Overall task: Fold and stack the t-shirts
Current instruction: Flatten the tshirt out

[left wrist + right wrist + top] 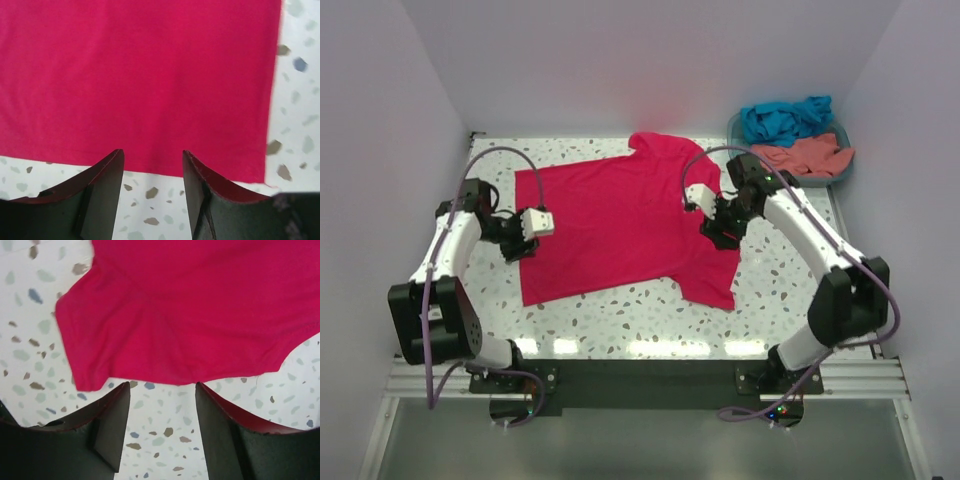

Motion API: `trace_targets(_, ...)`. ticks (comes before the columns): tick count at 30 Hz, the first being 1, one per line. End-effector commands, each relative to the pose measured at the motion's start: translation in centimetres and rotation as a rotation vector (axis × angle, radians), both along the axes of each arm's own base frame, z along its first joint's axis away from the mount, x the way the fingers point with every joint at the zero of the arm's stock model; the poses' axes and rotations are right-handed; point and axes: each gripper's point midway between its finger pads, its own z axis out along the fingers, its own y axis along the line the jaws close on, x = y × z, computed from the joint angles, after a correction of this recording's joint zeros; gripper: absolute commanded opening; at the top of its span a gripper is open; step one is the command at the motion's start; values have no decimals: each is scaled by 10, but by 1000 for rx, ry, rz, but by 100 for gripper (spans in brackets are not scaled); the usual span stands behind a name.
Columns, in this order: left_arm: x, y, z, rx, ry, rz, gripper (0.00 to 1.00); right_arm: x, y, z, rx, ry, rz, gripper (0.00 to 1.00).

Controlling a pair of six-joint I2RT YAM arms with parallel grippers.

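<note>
1. Crimson-pink t-shirt [620,225]: one item. It lay spread flat across the middle of the desk [650,322], with the straight hem toward the left arm. One sleeve reached toward the far edge and the other toward the near edge on the right.
2. Same shirt, left wrist view [140,75]: smooth cloth filled most of the picture. A straight edge ran just ahead of the fingertips, and a corner showed at the lower right against the speckled desk [295,100].
3. Same shirt, right wrist view [200,300]: a sleeve [100,340] lay at the left with light creases, its edge just ahead of the fingertips. Bare desk [30,340] surrounded it.
4. Left claw [520,245]: positioned at the shirt's left edge. In its own view [152,155] the jaws stood apart with nothing between them, only desk and the cloth edge showing in the gap.
5. Right claw [722,232]: positioned over the shirt's right side. In its own view [162,387] the jaws stood wide and gripped nothing.
6. Teal-blue t-shirt [785,118]: one item, bunched in the teal basket [842,172] at the far right corner.
7. Salmon-coral t-shirt [810,155]: one item, crumpled in the same basket, on the near side of the teal-blue one and touching it.
</note>
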Motion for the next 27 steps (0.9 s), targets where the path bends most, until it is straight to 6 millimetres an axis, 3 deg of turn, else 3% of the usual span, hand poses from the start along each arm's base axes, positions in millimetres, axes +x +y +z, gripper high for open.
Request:
trace_targets(1,48,-4,11,-117,16,217,54,34,6,-24,-3,77,-176,57)
trace_targets(3,67,0,4,-113,45,334,53,50,6,-32,-26,80,-244,54)
trace_targets(4,76,1,1,-100,33,365,52,62,1,-47,-69,82,-281,53)
trace_targets(5,81,2,-10,-70,55,412,52,72,-3,-61,-107,92,-323,51)
trace_targets(7,81,1,-25,-27,90,449,51,83,-6,-63,-126,71,-365,50)
trace_targets(13,61,12,-78,129,222,524,48,73,-27,-108,-275,143,-399,45)
trace_targets(16,42,24,-97,212,266,539,47,42,-41,-127,-352,220,-362,44)
trace_targets(20,18,39,-110,310,301,525,46,-4,-49,-137,-447,311,-284,41)
trace_targets(23,4,47,-110,354,309,500,46,-46,-40,-132,-475,359,-182,39)
trace_targets(27,-7,54,-99,357,327,459,44,-99,-12,-110,-430,447,-23,39)
